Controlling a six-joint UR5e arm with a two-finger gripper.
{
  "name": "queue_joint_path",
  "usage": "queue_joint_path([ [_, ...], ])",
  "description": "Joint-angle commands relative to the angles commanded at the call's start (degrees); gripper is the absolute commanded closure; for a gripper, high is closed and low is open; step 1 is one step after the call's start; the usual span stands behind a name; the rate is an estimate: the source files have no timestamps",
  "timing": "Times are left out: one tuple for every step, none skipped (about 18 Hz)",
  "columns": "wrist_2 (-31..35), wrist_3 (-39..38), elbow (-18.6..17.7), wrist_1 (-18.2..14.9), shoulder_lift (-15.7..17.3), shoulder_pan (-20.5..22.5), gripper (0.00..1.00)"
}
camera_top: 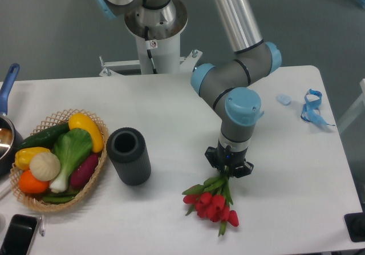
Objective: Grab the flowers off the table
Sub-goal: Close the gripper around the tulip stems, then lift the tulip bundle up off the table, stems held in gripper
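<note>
The flowers (211, 203) are a bunch of red tulips with green stems, heads pointing toward the front edge of the white table (171, 112). My gripper (229, 167) is directly over the stem end, fingers closed tight around the stems. The heads hang below it, tilted down; whether they still touch the tabletop is not clear. The stem ends are hidden inside the fingers.
A black cylinder (129, 156) stands left of the flowers. A wicker basket (97, 165) of toy vegetables sits at the left, a pan (5, 124) and a phone (17, 235) beyond it. Blue ribbon scraps (311, 108) lie at the far right.
</note>
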Motion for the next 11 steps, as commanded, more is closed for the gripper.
queue_joint_path([
  [-0.17,0.0,0.09,0.09,1.84,0.26,0.75],
  [-0.26,0.0,0.44,0.09,3.69,0.96,0.75],
  [-0.35,-0.17,1.14,0.09,5.19,1.23,0.74],
  [-0.61,-0.61,1.93,0.17,6.42,1.14,0.74],
  [-1.23,-0.79,2.63,0.26,7.56,1.23,0.74],
  [-2.1,-0.88,3.16,0.35,8.44,1.41,0.74],
  [-3.5,-0.97,3.95,0.35,9.24,1.49,0.74],
  [-5.43,-1.58,4.83,0.35,9.94,1.58,0.74],
  [-7.36,-2.97,5.45,0.44,10.47,1.93,0.74],
  [-9.47,-4.38,6.24,0.44,11.0,2.28,0.74],
  [-11.32,-5.44,6.77,0.44,11.52,2.37,0.74],
])
